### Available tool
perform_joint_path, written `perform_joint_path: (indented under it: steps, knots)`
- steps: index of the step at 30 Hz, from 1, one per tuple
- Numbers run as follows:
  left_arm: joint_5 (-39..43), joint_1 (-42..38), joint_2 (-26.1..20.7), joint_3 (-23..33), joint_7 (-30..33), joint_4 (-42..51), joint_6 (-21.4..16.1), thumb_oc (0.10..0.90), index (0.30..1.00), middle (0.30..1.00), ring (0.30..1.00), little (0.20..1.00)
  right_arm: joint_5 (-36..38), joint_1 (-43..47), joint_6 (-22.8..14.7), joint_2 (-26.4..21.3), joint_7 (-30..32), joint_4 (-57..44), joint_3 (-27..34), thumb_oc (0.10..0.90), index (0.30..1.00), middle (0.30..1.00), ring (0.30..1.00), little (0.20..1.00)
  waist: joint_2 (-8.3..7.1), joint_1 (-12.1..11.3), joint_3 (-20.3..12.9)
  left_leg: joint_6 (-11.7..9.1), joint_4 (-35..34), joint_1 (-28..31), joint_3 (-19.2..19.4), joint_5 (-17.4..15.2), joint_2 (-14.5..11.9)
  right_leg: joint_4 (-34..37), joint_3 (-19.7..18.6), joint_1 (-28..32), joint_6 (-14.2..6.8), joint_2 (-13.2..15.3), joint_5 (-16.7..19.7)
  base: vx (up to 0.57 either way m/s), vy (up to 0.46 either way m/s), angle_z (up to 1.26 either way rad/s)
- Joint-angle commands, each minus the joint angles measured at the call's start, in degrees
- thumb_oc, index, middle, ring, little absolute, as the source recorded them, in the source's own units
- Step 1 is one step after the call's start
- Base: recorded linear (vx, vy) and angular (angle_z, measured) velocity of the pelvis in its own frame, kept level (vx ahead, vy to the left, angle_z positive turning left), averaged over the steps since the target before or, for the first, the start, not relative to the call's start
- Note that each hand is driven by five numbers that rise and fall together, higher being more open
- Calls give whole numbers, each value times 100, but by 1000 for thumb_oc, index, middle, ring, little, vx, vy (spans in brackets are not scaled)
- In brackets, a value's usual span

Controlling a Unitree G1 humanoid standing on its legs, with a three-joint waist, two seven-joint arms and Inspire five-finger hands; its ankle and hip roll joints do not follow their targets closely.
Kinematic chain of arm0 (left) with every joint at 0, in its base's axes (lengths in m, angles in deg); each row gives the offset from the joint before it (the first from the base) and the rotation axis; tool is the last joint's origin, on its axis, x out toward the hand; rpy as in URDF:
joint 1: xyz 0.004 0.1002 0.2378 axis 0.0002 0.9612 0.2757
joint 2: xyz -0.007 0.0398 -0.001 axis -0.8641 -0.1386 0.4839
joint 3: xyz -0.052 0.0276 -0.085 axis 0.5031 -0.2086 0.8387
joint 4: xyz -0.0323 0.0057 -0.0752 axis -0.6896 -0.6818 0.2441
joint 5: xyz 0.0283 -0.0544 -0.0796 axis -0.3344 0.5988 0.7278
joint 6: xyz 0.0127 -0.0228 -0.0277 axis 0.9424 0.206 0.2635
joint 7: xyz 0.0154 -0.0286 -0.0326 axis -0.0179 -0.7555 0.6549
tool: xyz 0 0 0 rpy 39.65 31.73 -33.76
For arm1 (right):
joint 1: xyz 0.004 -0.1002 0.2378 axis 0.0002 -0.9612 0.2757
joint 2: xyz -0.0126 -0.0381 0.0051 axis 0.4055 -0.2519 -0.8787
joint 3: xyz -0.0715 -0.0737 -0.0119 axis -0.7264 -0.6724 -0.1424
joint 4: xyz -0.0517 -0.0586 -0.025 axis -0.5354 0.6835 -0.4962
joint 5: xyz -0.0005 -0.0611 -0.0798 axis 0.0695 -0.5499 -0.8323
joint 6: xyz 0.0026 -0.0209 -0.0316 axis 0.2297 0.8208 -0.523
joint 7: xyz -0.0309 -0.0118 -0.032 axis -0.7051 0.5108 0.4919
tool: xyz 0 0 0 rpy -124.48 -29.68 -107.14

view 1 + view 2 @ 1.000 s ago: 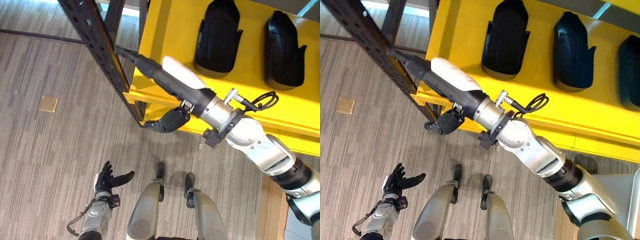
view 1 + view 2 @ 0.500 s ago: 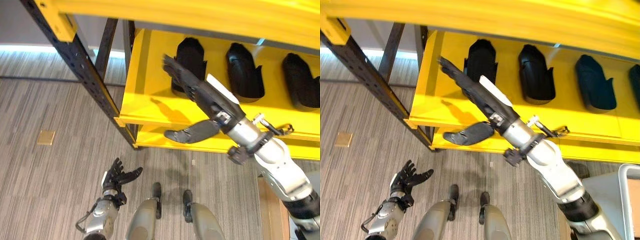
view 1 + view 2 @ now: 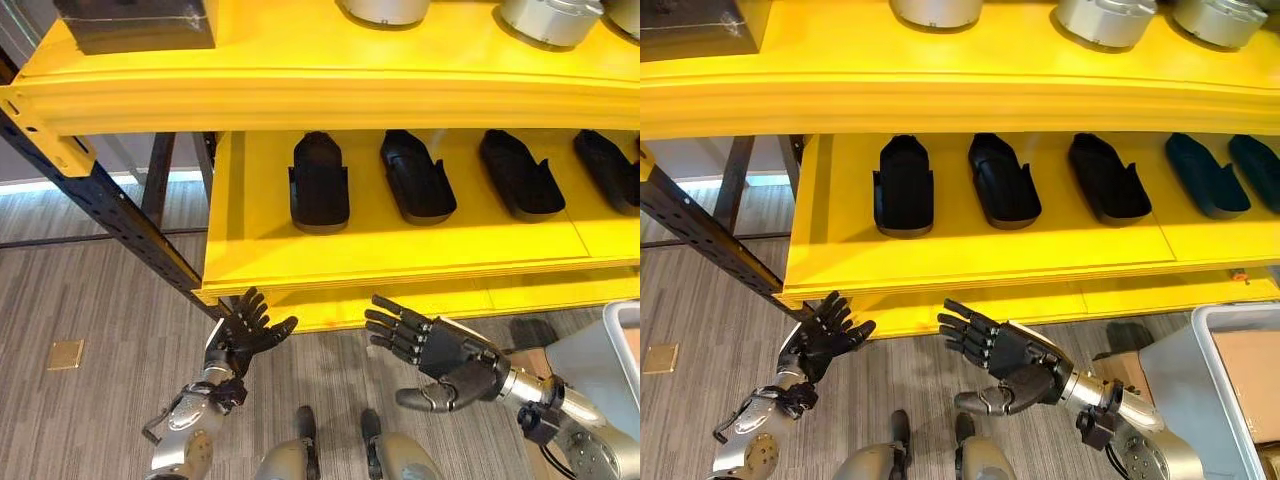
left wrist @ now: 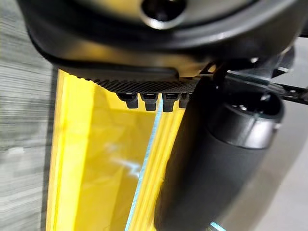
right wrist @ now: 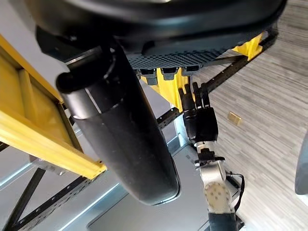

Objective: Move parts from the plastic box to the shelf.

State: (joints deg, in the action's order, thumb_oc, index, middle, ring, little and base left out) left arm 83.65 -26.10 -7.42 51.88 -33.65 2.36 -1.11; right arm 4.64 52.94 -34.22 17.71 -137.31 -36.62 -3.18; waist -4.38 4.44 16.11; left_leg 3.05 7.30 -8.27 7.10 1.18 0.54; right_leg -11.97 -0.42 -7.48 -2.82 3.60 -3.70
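We see our right hand [image 3: 440,352] and left hand [image 3: 243,330] both spread open and empty below the yellow shelf [image 3: 260,235], where, toward twelve o'clock, the black parts [image 3: 319,183] sit in a row, the grey plastic box [image 3: 1185,385] at four o'clock.

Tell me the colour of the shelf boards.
Bright yellow shelf boards, on a black perforated upright; the left eye view shows them best.

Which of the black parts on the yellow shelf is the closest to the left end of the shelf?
The leftmost black part, which has bare yellow shelf beside it; every other black part lies further right.
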Motion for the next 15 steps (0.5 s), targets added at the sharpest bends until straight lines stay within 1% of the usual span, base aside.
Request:
perform_joint_path:
  steps: [1,2,3,4,5,6,8,10,13,14,15]
  knots:
    - [213,-250,-402,152,-380,845,-248,900,1000,1000,1000,1000,880,148,-770,154,148,-22,205,900,1000,1000,1000,1000,-172,-34,-207,30,600,-12,-74,-1040,-145,273,114,97,-114,41,-10,0,0,0]
    - [162,-238,-403,132,-390,890,-278,900,1000,1000,1000,1000,992,111,-1034,142,579,129,309,900,1000,1000,1000,1000,-171,-18,-197,28,615,-11,-53,-1053,-154,299,128,101,-114,48,4,0,0,0]
    - [247,-238,-394,119,-394,907,-242,900,1000,1000,1000,1000,1071,139,-1167,168,862,243,400,900,1000,1000,1000,1000,-162,0,-181,27,623,-12,-34,-1064,-163,326,128,101,-109,49,12,0,0,0]
    - [300,-235,-378,138,-416,895,-252,900,1000,1000,1000,1000,1017,165,-1397,239,1138,413,505,900,1000,1000,1000,1000,-147,27,-158,20,630,-24,0,-1066,-187,328,131,81,-97,46,14,-35,21,-3]
    - [270,-228,-338,148,-396,875,-341,900,1000,1000,1000,1000,1183,185,-1697,323,1541,542,639,900,1000,1000,1000,1000,-125,63,-137,20,623,-28,35,-1066,-209,335,131,60,-79,42,14,-40,29,-8]
    - [264,-227,-290,161,-362,856,-421,900,1000,1000,1000,1000,1152,214,-1795,432,1751,631,769,900,1000,1000,1000,1000,-113,94,-124,24,620,-28,59,-1076,-220,340,124,46,-71,39,11,-43,38,-16]
    - [218,-233,-193,228,-362,815,-571,900,1000,1000,1000,1000,968,208,-1920,705,1821,818,991,900,1000,1000,1000,1000,-80,175,-88,32,625,-48,108,-1084,-239,307,98,-18,-54,30,-9,-54,67,-24]
    - [200,-240,-126,250,-213,895,-678,900,1000,1000,1000,1000,637,108,-2077,841,1699,794,1096,900,1000,1000,1000,1000,-32,275,-18,28,625,-65,163,-1078,-265,249,57,-96,-19,17,-43,-48,94,-19]
    - [283,-233,-45,286,-80,997,-716,900,1000,1000,1000,1000,362,75,-2271,1006,1914,643,1159,900,1000,1000,1000,1000,2,354,36,42,645,-79,203,-1091,-260,187,18,-165,16,3,-81,-19,68,-14]
    - [231,-244,9,299,-54,1010,-768,900,1000,1000,1000,1000,223,10,-2517,1000,2169,621,1236,900,1000,1000,1000,1000,20,399,52,43,654,-94,215,-1088,-259,151,15,-195,43,-11,-105,-3,41,-8]
    - [239,-240,39,310,-31,1019,-768,900,1000,1000,1000,1000,175,-20,-2570,1020,2369,611,1299,900,1000,1000,1000,1000,26,422,52,43,656,-89,230,-1092,-255,145,11,-200,47,-15,-110,-2,48,-6]
